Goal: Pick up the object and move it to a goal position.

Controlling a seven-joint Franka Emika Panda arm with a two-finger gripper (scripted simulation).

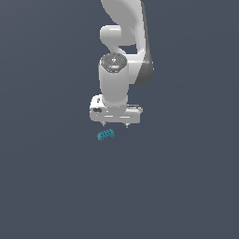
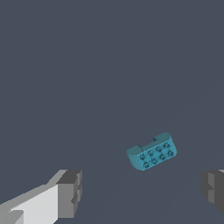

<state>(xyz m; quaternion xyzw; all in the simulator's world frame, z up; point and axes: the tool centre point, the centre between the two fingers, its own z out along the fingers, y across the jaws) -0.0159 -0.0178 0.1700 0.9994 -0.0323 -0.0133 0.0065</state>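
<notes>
Exterior view, listed near to far. Nearest item: the object [image 1: 105,135], a tiny teal-blue oblong block with studs on one face, lying on the plain dark grey surface [image 1: 51,186]. Its long axis runs across the exterior view, tilted a little, the end toward the exterior view's right sitting slightly farther off.

Next item: the gripper [image 1: 115,125], white, pointing straight down, just above and a little behind the block. It stands apart from the block, not touching it. Its jaws are spread wide and hold nothing. The block sits toward the exterior view's left of the midpoint between the fingertips, below the finger on that side rather than centred.

Farthest item: the white arm [image 1: 122,51], rising out of the top of the picture.

Wrist view entry: the block [image 2: 152,153] shows two rows of studs and lies skewed to the line joining the two grey finger pads [image 2: 70,193]. It falls between the pads sideways but ahead of that line, not on it.

Judgement: the grasp turns on this offset. The claw likely needs a short shift toward the block, perhaps a small wrist turn to close across its short side, before descending. No goal marker is visible.
</notes>
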